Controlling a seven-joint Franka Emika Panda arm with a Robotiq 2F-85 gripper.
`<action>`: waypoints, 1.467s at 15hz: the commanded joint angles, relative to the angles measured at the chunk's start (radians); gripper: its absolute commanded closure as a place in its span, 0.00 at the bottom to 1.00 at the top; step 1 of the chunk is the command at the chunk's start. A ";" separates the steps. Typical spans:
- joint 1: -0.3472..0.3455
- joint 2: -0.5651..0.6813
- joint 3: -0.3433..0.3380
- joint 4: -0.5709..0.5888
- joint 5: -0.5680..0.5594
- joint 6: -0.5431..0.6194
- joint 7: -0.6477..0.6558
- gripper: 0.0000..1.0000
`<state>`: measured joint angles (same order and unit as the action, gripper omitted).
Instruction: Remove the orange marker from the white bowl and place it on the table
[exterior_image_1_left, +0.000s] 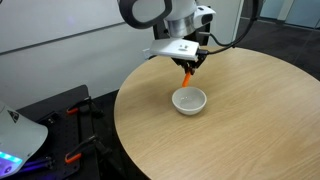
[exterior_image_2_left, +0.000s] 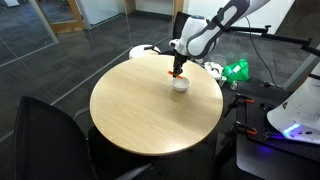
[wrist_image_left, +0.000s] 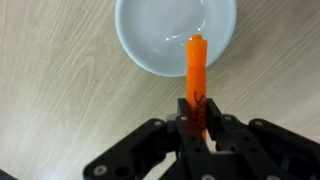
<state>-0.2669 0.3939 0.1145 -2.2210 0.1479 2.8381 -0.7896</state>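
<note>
**Orange marker gripped above the white bowl**

A round table (exterior_image_1_left: 255, 125) with a pale wood-grain top fills most of both exterior views. It stands on a dark tiled floor, with glass partitions at the back of the room. The top carries only a white bowl (exterior_image_1_left: 189, 101). In an exterior view the bowl sits toward 2 o'clock from the table's middle (exterior_image_2_left: 180, 85), not far from the far edge.

Around the table, a black chair (exterior_image_2_left: 45, 140) stands at 8 o'clock in that exterior view. Something bright green (exterior_image_2_left: 237, 70) lies past the table's rim at 3 o'clock. A white device with a blue-violet light (exterior_image_2_left: 298, 112) sits lower on that side, on dark equipment. The same kind of white device (exterior_image_1_left: 14, 128) shows at 8 o'clock in an exterior view. None of these stands between the arm and the bowl, and the wood around the bowl is bare.

The gripper (exterior_image_1_left: 188, 66) hangs just beside the bowl with its fingers (wrist_image_left: 212, 118) clenched on the orange marker (exterior_image_1_left: 187, 75). It pinches the marker near one end. The marker is held slanting down, its long axis running from 12 to 6 o'clock in an exterior view. Its free end is only a little above the bowl's rim.

In the wrist view the marker (wrist_image_left: 196, 68) runs straight from the gripper (wrist_image_left: 198, 118) at 6 o'clock toward 12. Its far end lies over the bowl's inside, well past the rim (wrist_image_left: 132, 48).
</note>
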 joint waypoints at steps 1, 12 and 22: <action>0.054 -0.054 -0.020 0.026 -0.032 -0.128 0.139 0.95; 0.231 0.121 -0.058 0.318 -0.157 -0.467 0.532 0.95; 0.293 0.375 -0.066 0.546 -0.155 -0.522 0.662 0.95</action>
<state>-0.0027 0.7069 0.0679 -1.7708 0.0127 2.3891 -0.1873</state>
